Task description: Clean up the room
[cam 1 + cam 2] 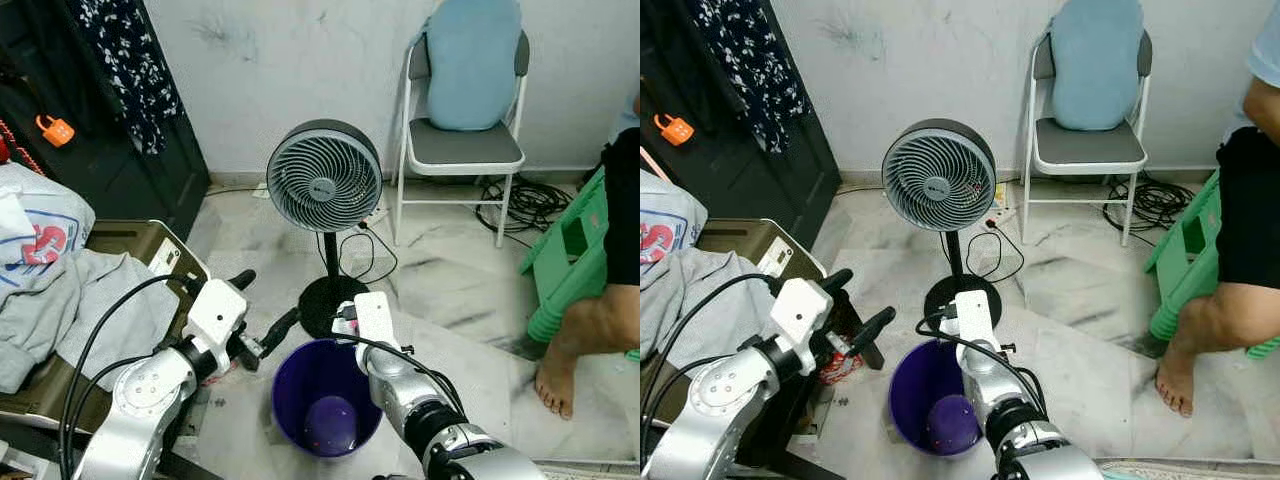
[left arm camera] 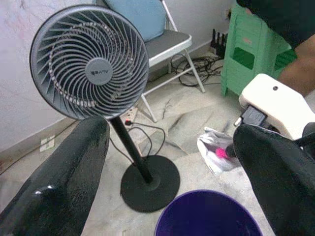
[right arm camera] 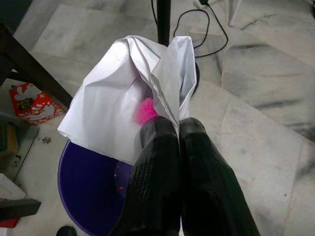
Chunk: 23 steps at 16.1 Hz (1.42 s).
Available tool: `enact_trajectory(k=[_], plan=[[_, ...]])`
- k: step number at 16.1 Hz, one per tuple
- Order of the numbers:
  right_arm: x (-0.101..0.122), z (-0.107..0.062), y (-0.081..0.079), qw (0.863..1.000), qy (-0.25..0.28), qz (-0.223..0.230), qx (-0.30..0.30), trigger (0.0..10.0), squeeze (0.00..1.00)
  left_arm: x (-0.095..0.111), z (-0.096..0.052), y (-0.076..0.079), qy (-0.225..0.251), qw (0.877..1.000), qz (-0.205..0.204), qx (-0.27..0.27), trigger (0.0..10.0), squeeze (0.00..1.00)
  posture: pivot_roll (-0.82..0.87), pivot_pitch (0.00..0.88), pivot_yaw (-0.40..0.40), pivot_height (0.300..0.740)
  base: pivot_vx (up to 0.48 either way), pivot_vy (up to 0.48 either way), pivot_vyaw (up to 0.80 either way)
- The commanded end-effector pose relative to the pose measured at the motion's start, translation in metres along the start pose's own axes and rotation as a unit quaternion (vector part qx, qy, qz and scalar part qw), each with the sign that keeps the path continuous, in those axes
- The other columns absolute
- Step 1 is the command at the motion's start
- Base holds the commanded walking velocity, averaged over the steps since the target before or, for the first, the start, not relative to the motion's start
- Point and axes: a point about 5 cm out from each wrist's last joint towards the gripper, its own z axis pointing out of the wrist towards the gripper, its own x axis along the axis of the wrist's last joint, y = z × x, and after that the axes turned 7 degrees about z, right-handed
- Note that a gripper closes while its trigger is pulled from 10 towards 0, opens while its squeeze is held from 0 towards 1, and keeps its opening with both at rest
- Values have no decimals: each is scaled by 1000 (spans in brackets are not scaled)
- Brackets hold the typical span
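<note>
Right pincer [image 3: 170, 129] pinching crumpled white paper [image 3: 118, 113] over the near rim of the purple bin [image 1: 325, 395]. I'd nudge it toward bin centre before letting go, clear of the fan base [image 1: 325, 300]. Left pincer [image 1: 265, 310] spread, beside the bin.

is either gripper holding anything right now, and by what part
The right gripper pinches a crumpled white paper by its folded edge, above the purple bin. The left gripper is open, holding nothing.

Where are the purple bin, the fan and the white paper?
purple bin [image 1: 283, 385]: left eye view, rim.
fan [image 1: 324, 179]: left eye view, grille.
white paper [image 3: 110, 115]: right wrist view, crumpled sheet's middle.
</note>
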Motion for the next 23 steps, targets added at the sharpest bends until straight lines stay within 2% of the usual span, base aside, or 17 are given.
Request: enact_trajectory(k=[1, 3, 7, 10, 12, 15, 20, 21, 22, 23], plan=[[20, -18, -88, 994, 18, 15, 106, 10000, 0, 2, -5, -3, -3, 1000, 5, 3, 10000, 0, -14, 86, 104, 740, 0, 0, 0], [20, -17, -86, 995, 21, 16, 100, 10000, 0, 2, -7, -4, -5, 1000, 4, 3, 10000, 0, -9, 91, 109, 740, 0, 0, 0], [34, -17, -88, 993, 50, 21, 105, 10000, 0, 2, -11, -5, -12, 1000, 6, -1, 10000, 0, -13, 90, 117, 740, 0, 0, 0], [41, -18, -89, 991, 70, 47, 105, 10000, 0, 1, -17, -6, -21, 1000, 10, 0, 10000, 0, -13, 97, 132, 740, 0, 0, 0], [40, -18, -89, 991, 70, 55, 102, 10000, 0, 0, -22, -6, -28, 1000, 10, -2, 10000, 0, -11, 100, 141, 740, 0, 0, 0], [43, -19, -94, 989, 65, 79, 107, 10000, 0, 0, -36, -5, -43, 999, 10, -5, 10000, 0, 4, 109, 175, 740, 0, 0, 0], [52, -19, -94, 986, 71, 93, 115, 10000, 0, 0, -43, -4, -55, 998, 10, -15, 10000, 0, 14, 112, 190, 740, 0, 0, 0], [53, -18, -93, 986, 73, 97, 115, 10000, 337, 0, -43, -5, -55, 998, 11, -16, 10000, 0, 13, 112, 190, 740, 0, 0, 0], [54, -18, -92, 986, 73, 100, 113, 10000, 933, 0, -42, -5, -55, 998, 11, -16, 10000, 0, 12, 111, 190, 740, 0, 0, 0], [54, -17, -91, 986, 74, 101, 113, 10000, 1000, 0, -42, -6, -55, 998, 12, -17, 10000, 0, 9, 112, 189, 740, 0, 0, 0]])
